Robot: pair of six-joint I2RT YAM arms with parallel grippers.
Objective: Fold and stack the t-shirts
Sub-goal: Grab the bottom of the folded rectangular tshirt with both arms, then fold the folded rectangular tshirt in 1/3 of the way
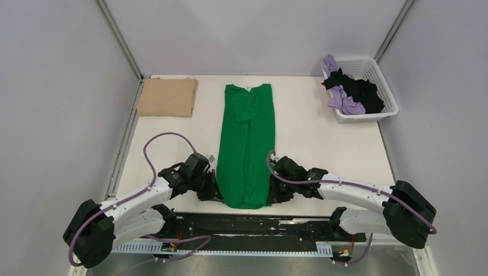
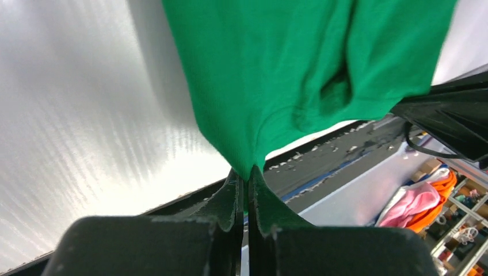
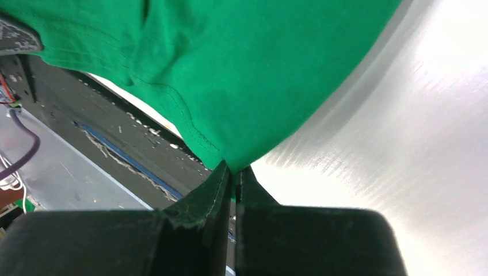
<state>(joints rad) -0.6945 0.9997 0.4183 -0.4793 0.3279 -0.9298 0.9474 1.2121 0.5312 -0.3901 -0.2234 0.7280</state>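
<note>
- We see the green tee (image 1: 247, 144) lying in the middle of the counter (image 1: 311, 132). It is folded into a long narrow strip that runs from 12 o'clock to 6 o'clock in the top view, with the collar at the far end.
- A small white label (image 1: 249, 88) shows at the collar, and a fold of cloth lies slanted across the chest.
- The hem sits close to the counter's near edge, between our two arms.
- Our left end effector (image 2: 247, 179) is clamped on the hem's left corner, at about 7 o'clock of the tee. Its wrist view shows the fingers pressed together with a peak of green cloth pinched between them.
- Our right end effector (image 3: 235, 173) is clamped in the same way on the hem's right corner, at about 5 o'clock of the tee. There too the cloth is drawn up into a point between closed fingers.
- We cannot tell how far the pinched corners stand off the counter.
- The tan tee (image 1: 168, 96) lies folded into a flat rectangle at 10 o'clock, in the far left corner and well apart from the green tee.
- The basket (image 1: 387, 109) stands at 2 o'clock, in the far right corner.
- Inside it the lilac tee (image 1: 345, 103) and the black tee (image 1: 362, 92) are crumpled together, unfolded, with the black one lying mostly on top.
</note>
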